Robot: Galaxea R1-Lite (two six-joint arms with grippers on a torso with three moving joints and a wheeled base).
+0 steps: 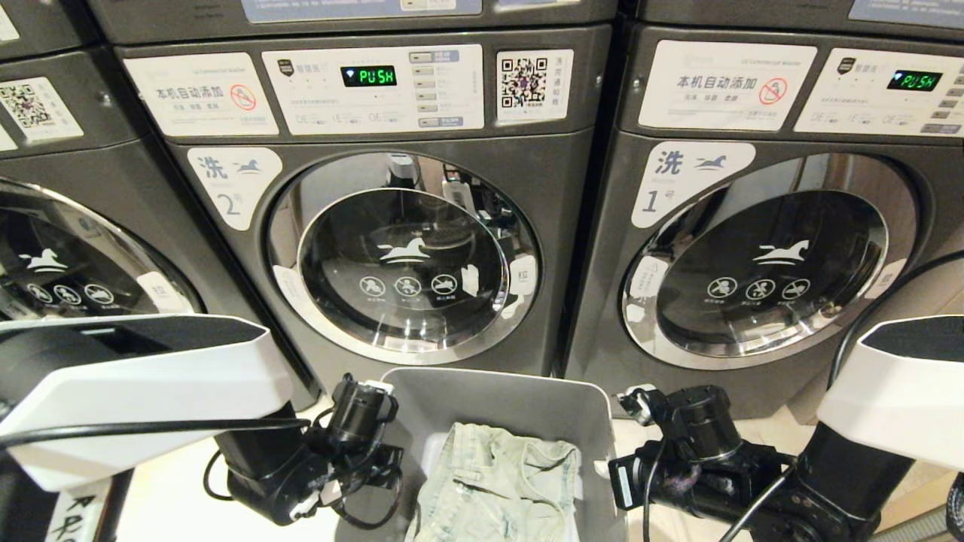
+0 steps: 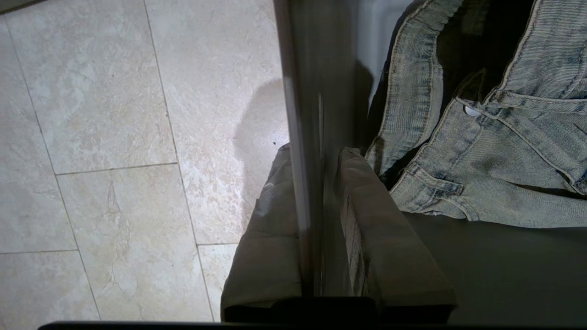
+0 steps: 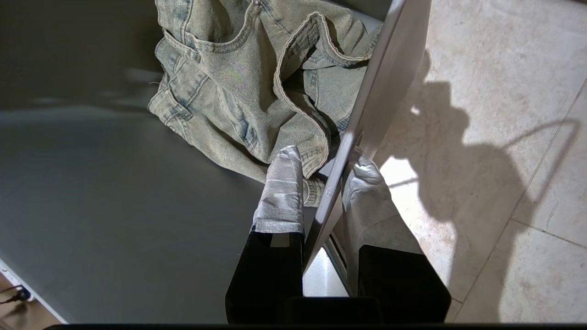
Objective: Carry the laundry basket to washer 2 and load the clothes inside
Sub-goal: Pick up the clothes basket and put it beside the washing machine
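The grey laundry basket (image 1: 527,403) hangs between my two arms, low in front of washer 2 (image 1: 407,260), whose round door is closed. The clothes (image 1: 497,482), a pale denim garment, lie inside the basket. My left gripper (image 2: 316,151) is shut on the basket's left wall (image 2: 312,91), one finger inside and one outside. My right gripper (image 3: 325,160) is shut on the right wall (image 3: 385,68) in the same way. The denim (image 2: 504,151) lies close to the inner fingers of both, and it (image 3: 247,82) touches the right one.
Washer 1 (image 1: 761,260) stands right of washer 2, its door closed too. Another dark machine (image 1: 68,256) is at the left edge. Both displays read PUSH. Pale floor tiles (image 2: 114,160) lie under the basket and on both sides of it.
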